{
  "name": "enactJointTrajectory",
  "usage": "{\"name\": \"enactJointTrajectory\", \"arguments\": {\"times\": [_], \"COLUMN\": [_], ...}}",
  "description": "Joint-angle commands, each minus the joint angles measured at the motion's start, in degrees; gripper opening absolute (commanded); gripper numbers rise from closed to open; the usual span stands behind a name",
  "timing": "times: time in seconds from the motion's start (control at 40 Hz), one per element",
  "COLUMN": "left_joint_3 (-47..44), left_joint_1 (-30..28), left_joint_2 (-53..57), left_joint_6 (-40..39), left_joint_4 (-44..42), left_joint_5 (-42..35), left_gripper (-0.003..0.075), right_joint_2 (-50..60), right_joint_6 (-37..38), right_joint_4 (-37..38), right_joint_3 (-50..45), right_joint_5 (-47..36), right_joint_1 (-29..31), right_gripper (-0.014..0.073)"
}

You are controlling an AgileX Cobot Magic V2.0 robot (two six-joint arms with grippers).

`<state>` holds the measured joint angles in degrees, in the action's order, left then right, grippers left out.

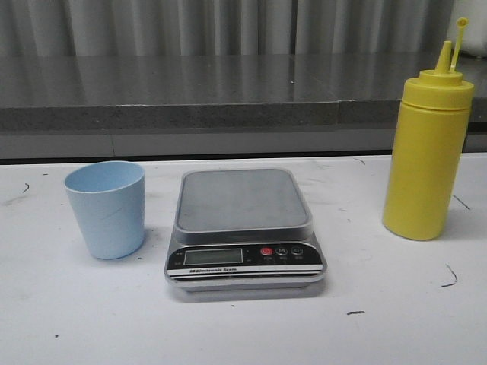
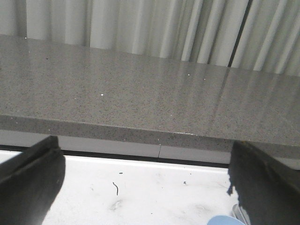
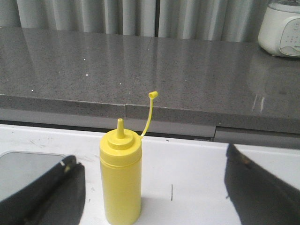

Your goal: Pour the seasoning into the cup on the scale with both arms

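Flat silver digital scale [image 1: 245,232] sits centre, platform bare; light blue plastic cup [image 1: 106,208] left, yellow squeeze bottle [image 1: 427,156] right. Left gripper [image 2: 145,187] and right gripper [image 3: 152,192]: fingers apart, holding nothing.

cup [image 2: 226,220] cut off by the left wrist view's edge.

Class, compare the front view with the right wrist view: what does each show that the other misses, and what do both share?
Only the front view shows the light blue cup, standing on the table left of the scale, and the scale's display and buttons. Only the right wrist view shows the open right claw and the button panel of a white appliance on the grey counter. Both show the upright yellow seasoning bottle with its cap off the nozzle, the scale with its platform bare, and the white table.
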<state>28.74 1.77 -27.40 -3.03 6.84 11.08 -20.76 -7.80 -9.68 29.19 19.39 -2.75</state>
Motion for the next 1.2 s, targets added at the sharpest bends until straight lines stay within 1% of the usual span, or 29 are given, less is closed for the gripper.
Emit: {"name": "enactJointTrajectory", "arguments": {"times": [0.0,0.08,0.15,0.33,0.45,0.58,0.73,0.98,1.18], "left_joint_3": [2.2,3.8,5.4,10.2,13.8,17.9,23.3,33.7,36.3], "left_joint_1": [0.3,2.3,5.3,15.4,21.7,25.9,28.4,29.2,29.2], "left_joint_2": [-3.0,-6.4,-10.5,-22.4,-31.3,-40.0,-49.7,-61.6,-67.2], "left_joint_6": [-0.5,0.5,3.0,3.0,3.0,3.0,3.0,3.0,3.0], "left_joint_4": [0.8,0.8,0.8,0.4,-2.0,-2.2,-2.2,-3.5,-3.5], "left_joint_5": [-3.2,-0.7,1.4,4.0,4.1,4.2,5.3,17.6,18.9], "left_gripper": [0.0689,0.0689,0.0689,0.0689,0.0689,0.0689,0.0689,0.0689,0.0689], "right_joint_2": [-0.9,-0.9,-0.9,-0.9,-0.9,-0.9,-0.9,-0.9,-0.9], "right_joint_6": [-0.2,-0.2,-0.2,-0.2,-0.2,-0.2,-0.2,-0.2,-0.2], "right_joint_4": [-0.1,-0.1,-0.1,-0.1,-0.1,-0.1,-0.1,-0.1,-0.1], "right_joint_3": [2.1,2.1,2.1,2.1,2.1,2.1,2.1,2.1,2.1], "right_joint_5": [-4.2,-4.2,-4.2,-4.2,-4.2,-4.1,-4.1,-4.1,-4.1], "right_joint_1": [0.4,0.4,0.4,0.4,0.4,0.4,0.4,0.4,0.4], "right_gripper": [0.0651,0.0651,0.0651,0.0651,0.0651,0.0651,0.0651,0.0651,0.0651]}}
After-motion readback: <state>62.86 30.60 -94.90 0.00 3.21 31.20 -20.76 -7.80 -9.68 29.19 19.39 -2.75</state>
